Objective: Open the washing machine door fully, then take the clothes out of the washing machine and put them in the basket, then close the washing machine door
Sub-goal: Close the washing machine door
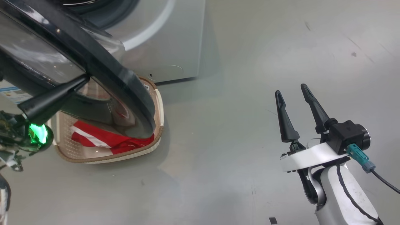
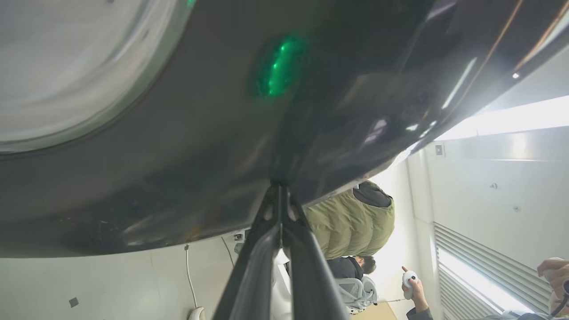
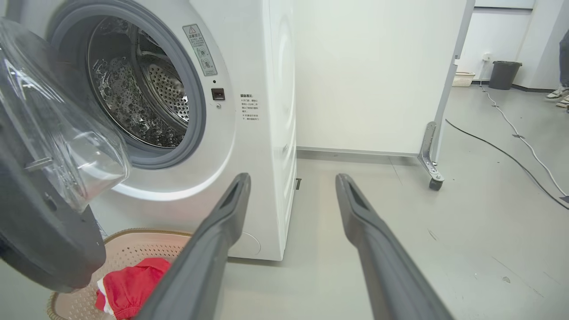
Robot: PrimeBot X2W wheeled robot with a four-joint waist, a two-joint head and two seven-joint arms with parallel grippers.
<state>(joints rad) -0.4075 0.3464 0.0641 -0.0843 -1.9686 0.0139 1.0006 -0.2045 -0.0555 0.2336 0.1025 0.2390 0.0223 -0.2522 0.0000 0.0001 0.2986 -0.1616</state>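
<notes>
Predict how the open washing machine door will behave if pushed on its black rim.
Likely swings as one stiff piece: the washing machine door has a thick rim and moulded glass bowl. The shut left gripper may skid; that rim looks glossy.

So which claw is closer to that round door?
Left. The left gripper, shut, touches the washing machine door; the right gripper hangs open, well off to the side.

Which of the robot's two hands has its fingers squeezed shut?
The left gripper, at the washing machine door: its fingers are pressed together into one point against the black rim. The right gripper has its fingers spread apart over the floor.
</notes>
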